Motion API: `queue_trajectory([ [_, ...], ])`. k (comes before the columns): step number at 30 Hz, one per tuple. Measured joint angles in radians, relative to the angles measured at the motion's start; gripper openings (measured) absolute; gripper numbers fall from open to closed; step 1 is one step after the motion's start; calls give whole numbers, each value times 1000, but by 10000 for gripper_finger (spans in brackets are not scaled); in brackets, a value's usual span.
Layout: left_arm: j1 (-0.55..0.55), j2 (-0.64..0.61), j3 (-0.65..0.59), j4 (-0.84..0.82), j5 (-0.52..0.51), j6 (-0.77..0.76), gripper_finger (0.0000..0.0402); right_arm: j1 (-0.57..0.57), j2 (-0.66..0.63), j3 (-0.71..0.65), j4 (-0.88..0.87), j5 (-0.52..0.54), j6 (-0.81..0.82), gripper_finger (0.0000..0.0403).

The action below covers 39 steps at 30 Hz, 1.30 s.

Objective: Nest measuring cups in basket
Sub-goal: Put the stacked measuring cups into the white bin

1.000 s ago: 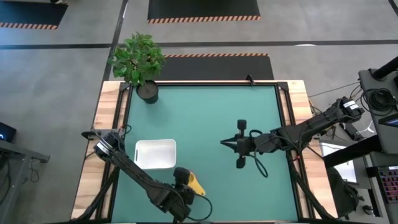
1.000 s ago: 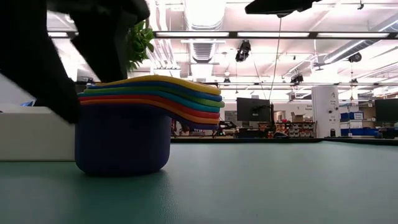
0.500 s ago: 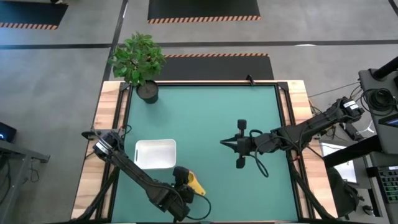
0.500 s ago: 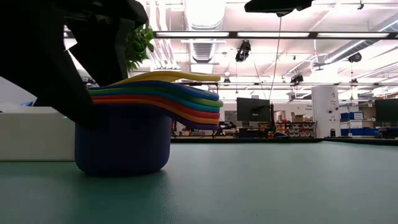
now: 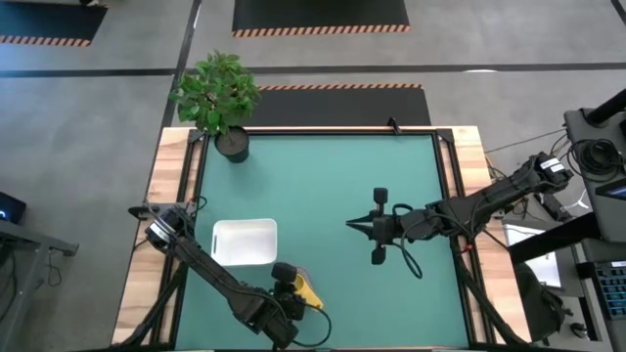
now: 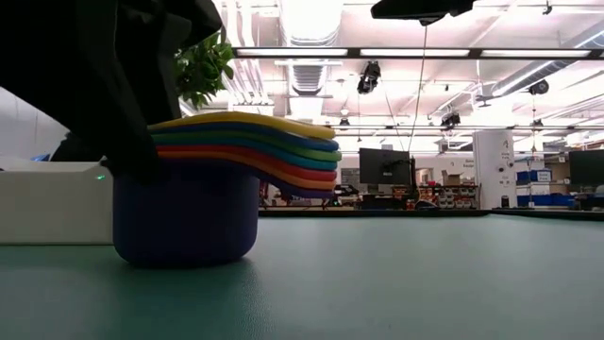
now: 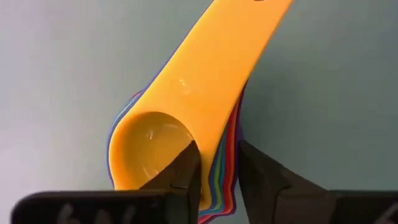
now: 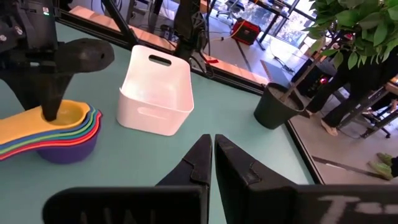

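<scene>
Measuring cups (image 8: pixel 53 134) stacked beside basket (image 8: pixel 155 90); left fingers (image 7: pixel 186 177) pinching rims; right fingers (image 8: pixel 200 160) closed; plant pot (image 8: pixel 278 106) beyond.

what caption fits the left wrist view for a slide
Left gripper pinching the rim of the nested measuring cups, yellow on top.

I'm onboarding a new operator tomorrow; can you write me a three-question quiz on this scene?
1. True or false: the stack of measuring cups sits inside the white basket.
2. Which cup tops the stack: A red, B yellow, C green?
3. Fill in: the left end effector is closing on the stack's ____ rim, while the right end effector waits shut at mid-table.

Key: 1 false, it stands on the mat beside it; 2 B; 3 bowl.
</scene>
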Motion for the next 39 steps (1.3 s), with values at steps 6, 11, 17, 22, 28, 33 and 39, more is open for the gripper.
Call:
queue_trajectory([
  [6, 0, 2, 10, -3, 2, 0, 59, 0, 0, 0, 0, 0, 0, 9],
  [11, 0, 5, 19, 3, -11, 0, 59, 0, 0, 0, 0, 0, 0, 9],
  [17, -3, 5, 28, 1, -20, 0, 59, 0, 0, 0, 0, 0, -1, 9],
  [22, -6, 6, 47, 4, -21, 1, 59, 0, 0, 1, 0, 0, -1, 9],
  [28, -9, -5, 50, 4, -29, 1, 59, 0, 0, 1, 0, 0, -1, 9],
  [33, -10, -20, 50, 1, -52, 1, 59, 0, 0, 1, 0, 0, -1, 9],
  [39, -14, -51, 50, 0, -78, 2, 59, 0, 1, 1, 0, 0, -1, 9],
])
